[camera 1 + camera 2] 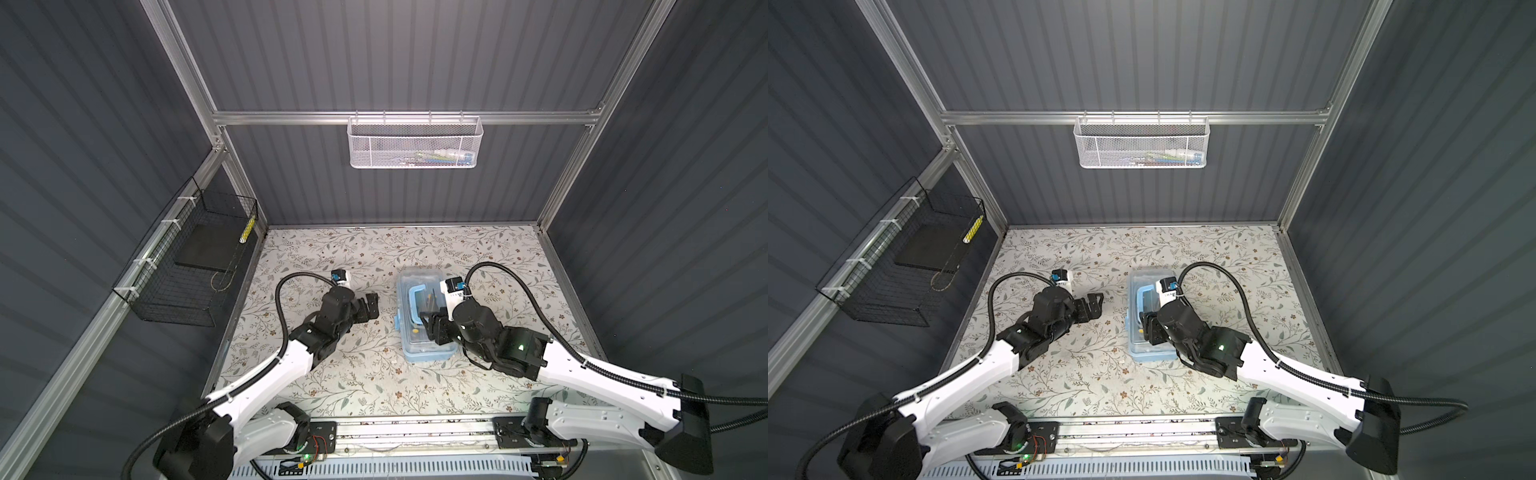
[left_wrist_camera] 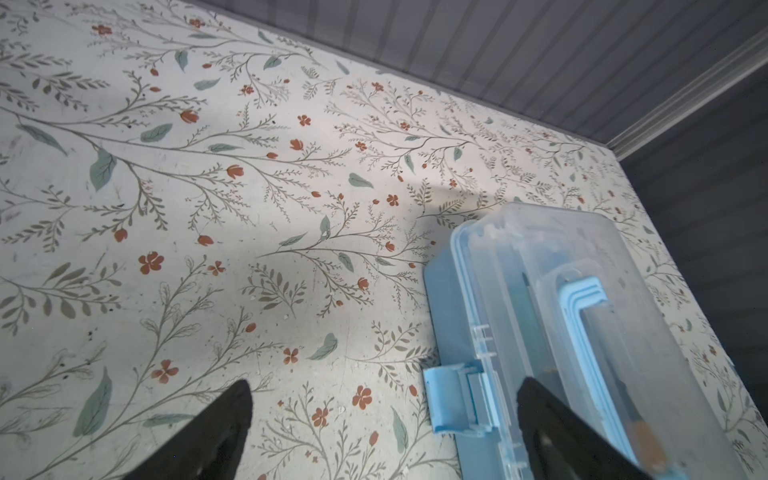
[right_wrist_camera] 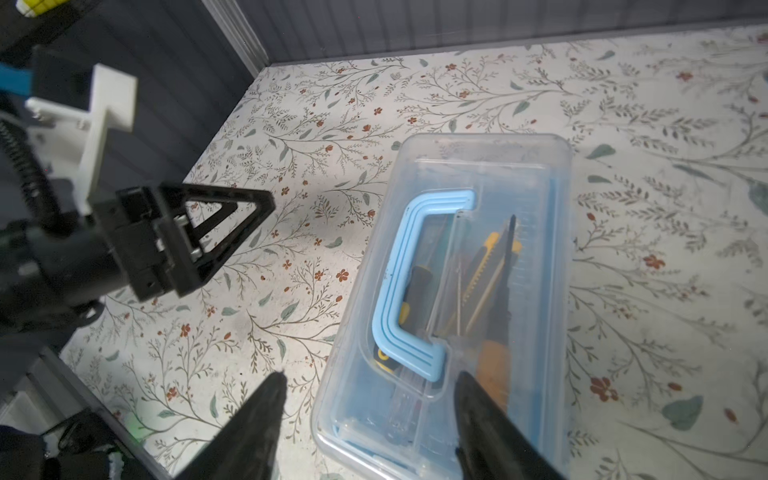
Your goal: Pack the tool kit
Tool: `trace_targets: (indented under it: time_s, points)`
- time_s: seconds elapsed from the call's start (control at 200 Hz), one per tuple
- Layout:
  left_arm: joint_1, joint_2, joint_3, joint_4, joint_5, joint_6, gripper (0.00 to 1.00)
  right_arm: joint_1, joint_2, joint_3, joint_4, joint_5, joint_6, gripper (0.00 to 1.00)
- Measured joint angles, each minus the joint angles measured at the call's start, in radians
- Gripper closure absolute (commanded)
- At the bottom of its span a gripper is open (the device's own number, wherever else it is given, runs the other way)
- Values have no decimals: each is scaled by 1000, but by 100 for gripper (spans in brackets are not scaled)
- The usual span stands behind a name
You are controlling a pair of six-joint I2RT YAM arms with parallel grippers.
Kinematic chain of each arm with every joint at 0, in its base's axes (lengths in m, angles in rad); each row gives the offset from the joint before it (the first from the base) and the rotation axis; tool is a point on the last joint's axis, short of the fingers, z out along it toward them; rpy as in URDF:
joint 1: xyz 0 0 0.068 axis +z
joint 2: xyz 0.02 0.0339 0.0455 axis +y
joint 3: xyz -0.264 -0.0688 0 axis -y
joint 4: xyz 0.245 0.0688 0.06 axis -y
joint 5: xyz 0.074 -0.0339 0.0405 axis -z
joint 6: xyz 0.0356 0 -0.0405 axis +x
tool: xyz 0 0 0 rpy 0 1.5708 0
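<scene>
Black wire at the far left: the black wire basket (image 1: 178, 286) hangs on the left wall with a dark flat slab (image 1: 208, 249) lying in it. Moving right onto the floral table (image 1: 332, 374), here's the left gripper (image 1: 371, 308), low over the cloth just left of the box, fingers spread wide with nothing between them. From its wrist view the gripper (image 2: 384, 384) points past the box's light-blue latch (image 2: 453, 399).

Centre stage now: the tool kit box (image 1: 415, 353) sits on the table, clear lid down and blue handle (image 3: 415, 282) folded flat. Through the lid you can see the yellow-black utility knife (image 3: 486, 266) packed in among the other tools. On the far wall above it hangs the white mesh basket (image 1: 415, 143).

On the right, the right gripper (image 1: 430, 328) hangs over the near end of the lid, fingers parted and gripping nothing. Its wrist view shows the gripper (image 3: 370, 380) straddling the box's left edge from above.
</scene>
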Motion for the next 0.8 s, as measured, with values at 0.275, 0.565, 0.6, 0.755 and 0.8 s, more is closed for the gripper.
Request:
trace_targets:
  time_s: [0.275,0.565,0.6,0.755,0.8]
  points:
    - [5,63,73,-40,29,16,0,-43,19,-18,33,-25,-41,20]
    - [-61,42,-111,4,-5,15,1,-77,-1,-82,67,-97,-13,18]
    - [-85,42,-134,15,-16,15,1,-77,-1,-82,68,-100,-11,18]
    - [-182,47,-207,68,-91,15,1,-80,-2,-88,82,-100,-6,18]
    - [-206,53,-221,94,-118,15,1,-81,-3,-93,87,-101,-6,18]
